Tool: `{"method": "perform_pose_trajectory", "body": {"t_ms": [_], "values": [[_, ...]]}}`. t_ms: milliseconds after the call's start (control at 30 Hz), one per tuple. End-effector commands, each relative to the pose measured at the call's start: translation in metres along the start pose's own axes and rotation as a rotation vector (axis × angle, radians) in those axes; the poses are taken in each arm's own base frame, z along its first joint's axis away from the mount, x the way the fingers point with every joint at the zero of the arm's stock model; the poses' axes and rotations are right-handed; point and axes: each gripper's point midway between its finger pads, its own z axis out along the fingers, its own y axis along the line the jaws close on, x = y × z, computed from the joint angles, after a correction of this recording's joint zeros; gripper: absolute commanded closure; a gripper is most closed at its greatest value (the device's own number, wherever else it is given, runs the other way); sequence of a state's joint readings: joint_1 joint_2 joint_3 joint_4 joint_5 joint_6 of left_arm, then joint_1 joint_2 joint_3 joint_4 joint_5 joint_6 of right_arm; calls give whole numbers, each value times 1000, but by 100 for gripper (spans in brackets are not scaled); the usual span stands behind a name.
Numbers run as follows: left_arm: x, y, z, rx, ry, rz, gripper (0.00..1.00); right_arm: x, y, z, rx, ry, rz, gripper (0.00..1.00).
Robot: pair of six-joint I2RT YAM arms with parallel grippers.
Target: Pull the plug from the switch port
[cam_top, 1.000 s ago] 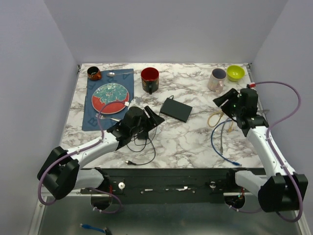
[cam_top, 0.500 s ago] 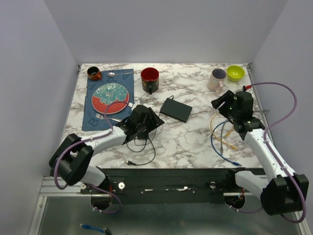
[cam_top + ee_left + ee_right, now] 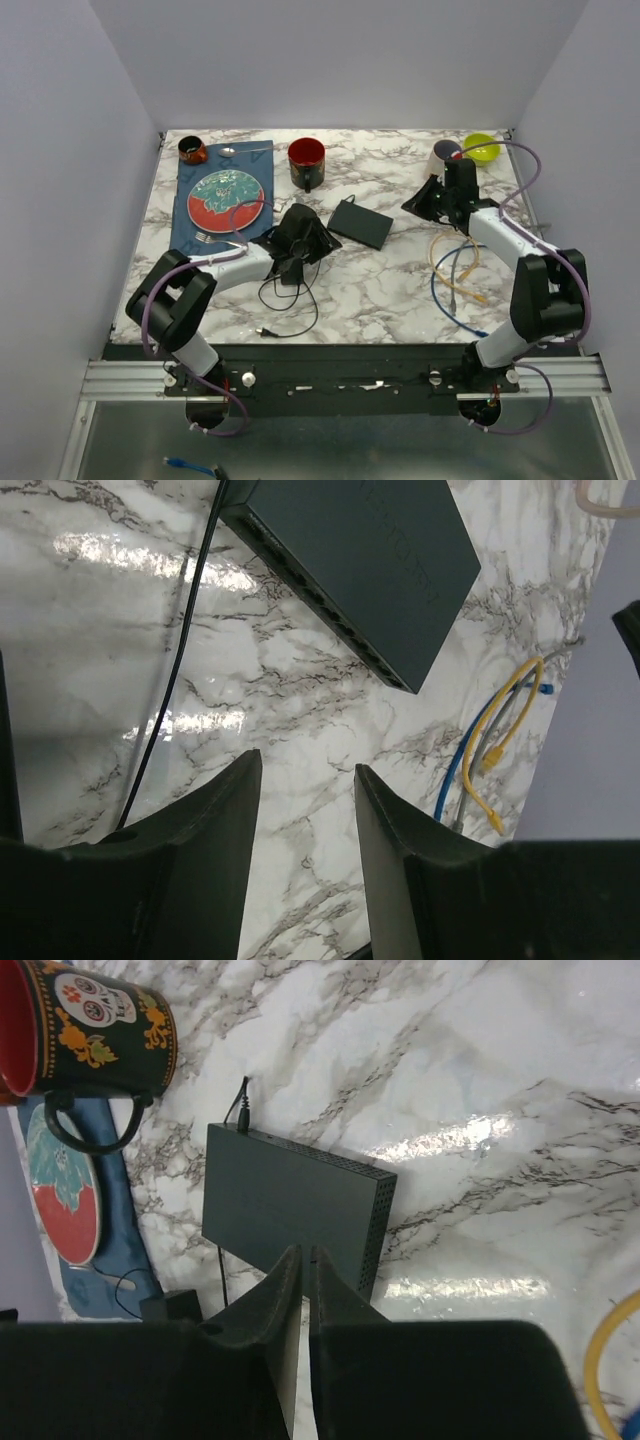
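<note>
The dark flat switch (image 3: 362, 223) lies mid-table; it also shows in the left wrist view (image 3: 360, 560) and the right wrist view (image 3: 290, 1200). A small black plug (image 3: 240, 1112) sits in its far corner, and a thin black cable (image 3: 185, 660) runs from that side. My left gripper (image 3: 322, 241) is open and empty just left of the switch, its jaws (image 3: 305, 770) over bare marble. My right gripper (image 3: 412, 202) is shut and empty to the right of the switch, its tips (image 3: 303, 1252) in the air just off the switch's right end.
A red-and-black mug (image 3: 306, 162) stands behind the switch, with a plate (image 3: 226, 198) on a blue mat to its left. A pink mug (image 3: 443, 160) and a green bowl (image 3: 482, 149) stand at the back right. Loose yellow and blue cables (image 3: 455, 272) lie at the right. A black adapter (image 3: 180, 1305) lies by the left arm.
My left gripper has slid right, closer to the switch. My right gripper has swung back and left, from above the loose cables to beside the pink mug, facing the switch.
</note>
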State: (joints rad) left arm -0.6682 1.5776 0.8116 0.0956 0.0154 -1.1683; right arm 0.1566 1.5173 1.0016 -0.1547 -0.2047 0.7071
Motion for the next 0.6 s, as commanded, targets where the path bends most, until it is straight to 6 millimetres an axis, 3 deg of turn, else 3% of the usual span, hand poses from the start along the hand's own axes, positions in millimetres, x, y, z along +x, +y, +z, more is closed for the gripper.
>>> {"method": "perform_pose_trajectory", "body": {"t_ms": [0,100,200,367,433,567], "values": [[-6,2,14,-38,9,3,52,-3,16,32,-59,62,6,88],[-7,7,26,-70,26,2,55,-8,17,51,-52,74,17,93],[-7,14,35,-103,49,-7,57,-7,5,73,-9,79,43,95],[-9,24,53,-135,70,-16,59,8,-4,106,7,153,74,99],[-9,25,59,-136,84,-25,59,8,0,112,8,164,66,99],[-13,24,70,-130,99,-28,59,27,3,119,40,218,18,99]]}}
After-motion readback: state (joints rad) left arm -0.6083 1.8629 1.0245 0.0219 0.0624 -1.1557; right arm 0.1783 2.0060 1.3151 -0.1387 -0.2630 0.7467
